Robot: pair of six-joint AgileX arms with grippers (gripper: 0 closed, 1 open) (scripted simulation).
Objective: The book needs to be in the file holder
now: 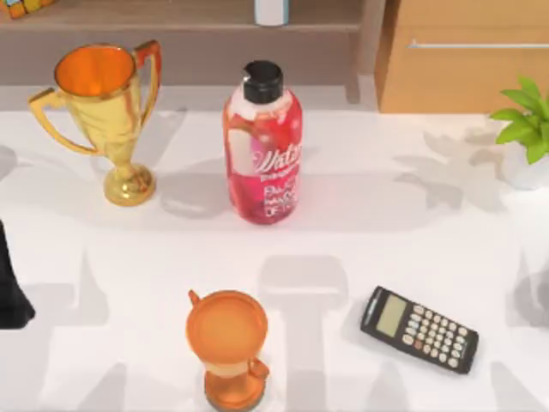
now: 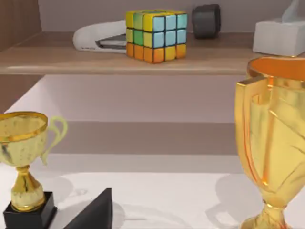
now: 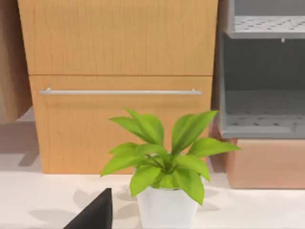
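The book is out of view. The grey file holder, with perforated shelves, stands beside the wooden cabinet in the right wrist view, behind a potted plant. My left arm shows as a dark shape at the table's left edge. A dark part of my left gripper juts into the left wrist view, low over the table and facing the back shelf. A like dark part of my right gripper points at the plant and cabinet.
On the white table stand a gold trophy at back left, a red bottle in the middle, an orange cup at the front and a black calculator at front right. A colour cube and stapler sit on the back shelf.
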